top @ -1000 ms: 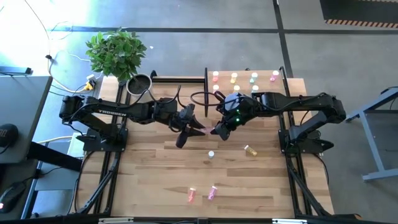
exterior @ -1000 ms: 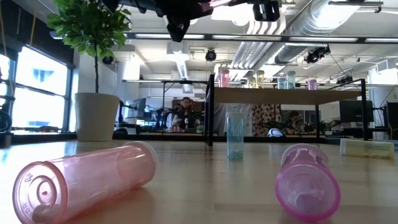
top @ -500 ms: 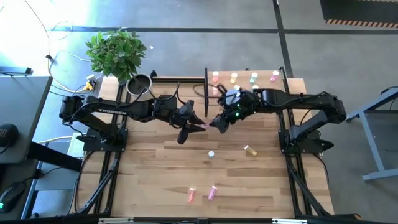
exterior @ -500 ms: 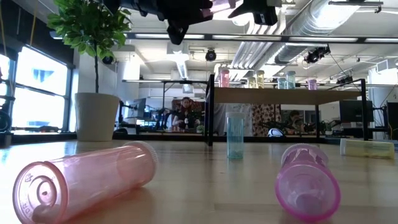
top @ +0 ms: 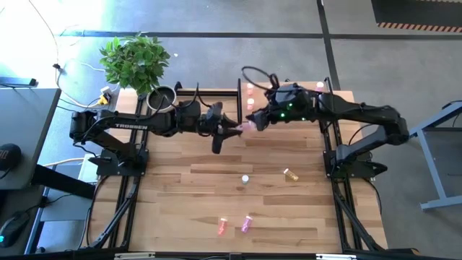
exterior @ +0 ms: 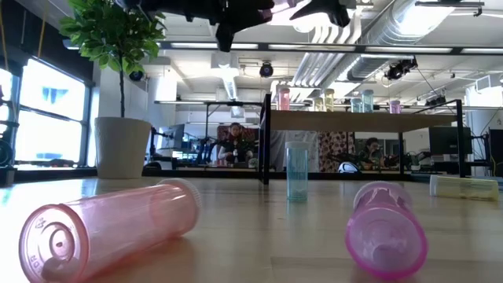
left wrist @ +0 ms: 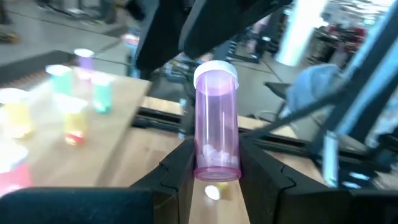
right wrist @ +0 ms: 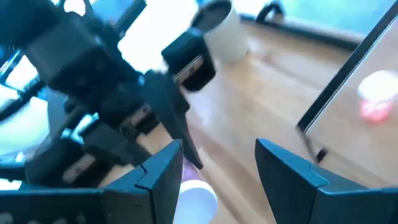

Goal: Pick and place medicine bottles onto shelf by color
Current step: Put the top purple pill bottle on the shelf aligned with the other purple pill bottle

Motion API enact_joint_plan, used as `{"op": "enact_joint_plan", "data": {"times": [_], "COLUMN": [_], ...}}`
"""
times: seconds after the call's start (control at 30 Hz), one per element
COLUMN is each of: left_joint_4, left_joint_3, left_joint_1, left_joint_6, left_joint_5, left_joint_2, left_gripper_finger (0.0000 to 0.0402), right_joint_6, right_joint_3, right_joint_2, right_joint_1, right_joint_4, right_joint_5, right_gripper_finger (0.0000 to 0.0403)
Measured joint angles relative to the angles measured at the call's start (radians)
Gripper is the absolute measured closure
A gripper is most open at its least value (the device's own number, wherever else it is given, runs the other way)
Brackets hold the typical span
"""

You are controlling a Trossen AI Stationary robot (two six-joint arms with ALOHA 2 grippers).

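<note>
Pale plank wood surface (top: 216,188), carrying loose small cylindrical plastic medicine bottles: pink one (exterior: 110,228) and magenta one (exterior: 383,226) lying near the front edge, teal-blue one (exterior: 296,171) upright mid-surface, yellow one (exterior: 464,186) on its side. Light-wood shelf with black frame (exterior: 354,120) at the back, several bottles standing on top. Left gripper (left wrist: 216,165) raised beside it, fingers clamped on a translucent magenta bottle with white cap (left wrist: 216,121). Right gripper (right wrist: 214,165) just beyond that cap, fingers spread. Leafy potted plant (top: 135,61) at the back left corner. Beyond, open workshop with ceiling ducts and two seated people (exterior: 233,144).
</note>
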Motion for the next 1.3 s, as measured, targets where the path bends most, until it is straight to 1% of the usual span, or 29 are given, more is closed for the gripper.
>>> {"op": "enact_joint_plan", "data": {"times": [0.17,0.33,0.5,0.6,0.7,0.97,1.13,1.23,1.3], "left_joint_4": [0.007,0.067,0.167,0.185,0.206,0.319,0.343,0.343,0.343], "left_joint_3": [0.0,0.0,0.0,0.0,0.0,0.0,0.001,0.001,0.001], "left_joint_1": [0.021,0.027,0.027,0.027,0.027,0.027,0.027,0.026,0.026], "left_joint_6": [0.025,0.051,0.131,0.174,0.211,0.33,0.358,0.358,0.358], "left_joint_5": [-0.087,-0.225,-0.344,-0.417,-0.471,-0.567,-0.567,-0.567,-0.566], "left_joint_2": [0.0,0.0,0.0,0.0,0.0,0.0,0.0,0.0,0.0], "left_gripper_finger": [0.0307,0.0307,0.0307,0.0307,0.0307,0.0307,0.0307,0.0307,0.0307], "right_joint_6": [-0.06,-0.104,-0.134,-0.129,-0.129,-0.163,-0.213,-0.225,-0.215], "right_joint_3": [0.0,0.0,0.0,0.0,0.0,0.0,0.0,0.001,0.002], "right_joint_2": [-0.032,-0.046,-0.045,-0.045,-0.049,-0.046,-0.04,-0.041,-0.041], "right_joint_1": [-0.039,-0.061,-0.081,-0.097,-0.111,-0.125,-0.125,-0.125,-0.125], "right_joint_4": [0.052,0.148,0.201,0.224,0.288,0.367,0.421,0.485,0.482], "right_joint_5": [0.073,0.144,0.146,0.146,0.147,0.145,0.121,0.121,0.123], "right_gripper_finger": [0.021,0.021,0.021,0.021,0.021,0.021,0.0208,0.02,0.0194]}}
